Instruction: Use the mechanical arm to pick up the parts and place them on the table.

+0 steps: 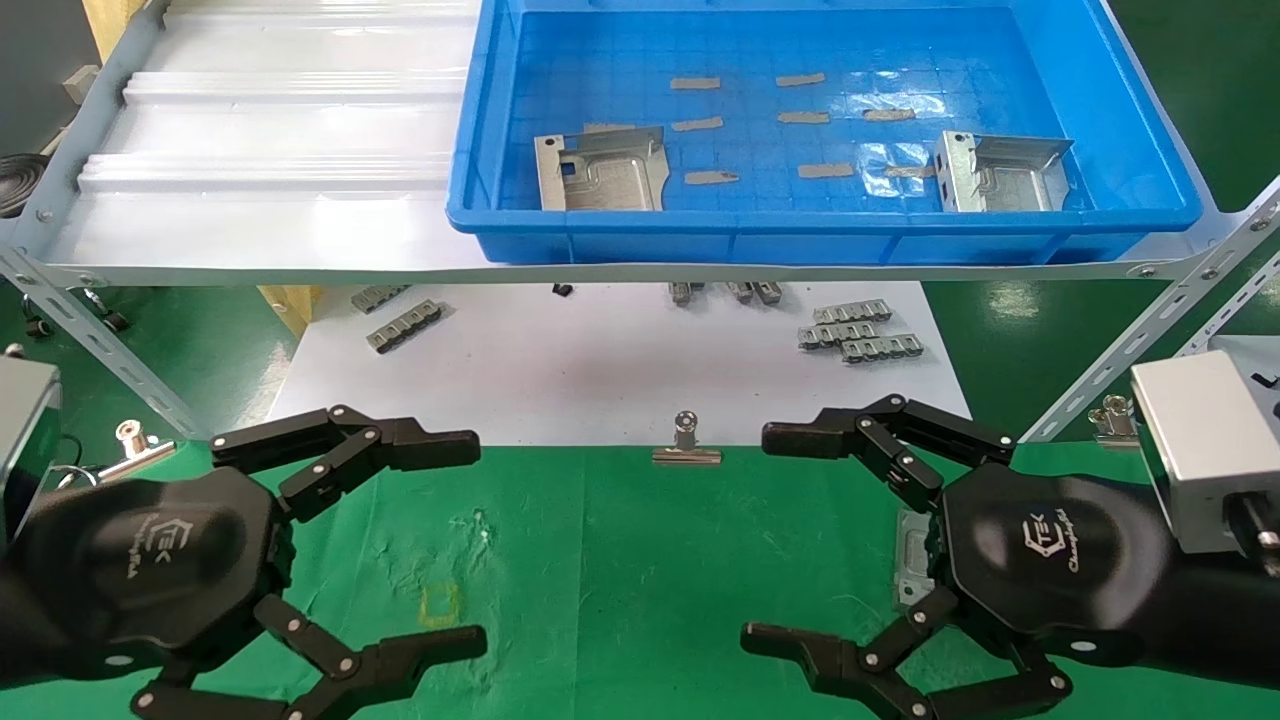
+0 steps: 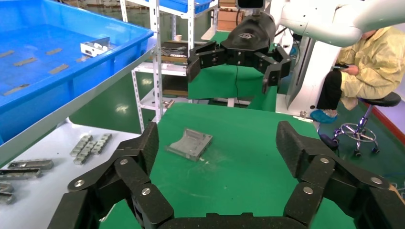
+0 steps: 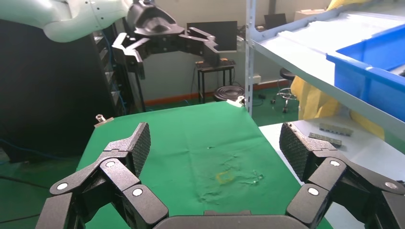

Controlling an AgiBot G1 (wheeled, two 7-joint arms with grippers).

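Left gripper (image 1: 478, 540) hovers low over the green table (image 1: 620, 580), fingers spread wide, nothing held, "TEK" on its housing. Right gripper (image 1: 755, 535) likewise spread and empty, "TEK" logo readable. One part (image 2: 190, 143) lies on the cloth under the right gripper. Two more parts (image 1: 603, 170) (image 1: 1000, 172) sit in the blue bin (image 1: 480, 150) on the shelf (image 1: 260, 150).

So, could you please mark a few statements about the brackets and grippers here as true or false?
1. Two brackets lie in the blue bin. True: one towards the left, one towards the right.
2. The right gripper holds a bracket. False: it is open and empty.
3. One bracket lies on the green cloth. True.
4. The left gripper is shut. False: it is open.
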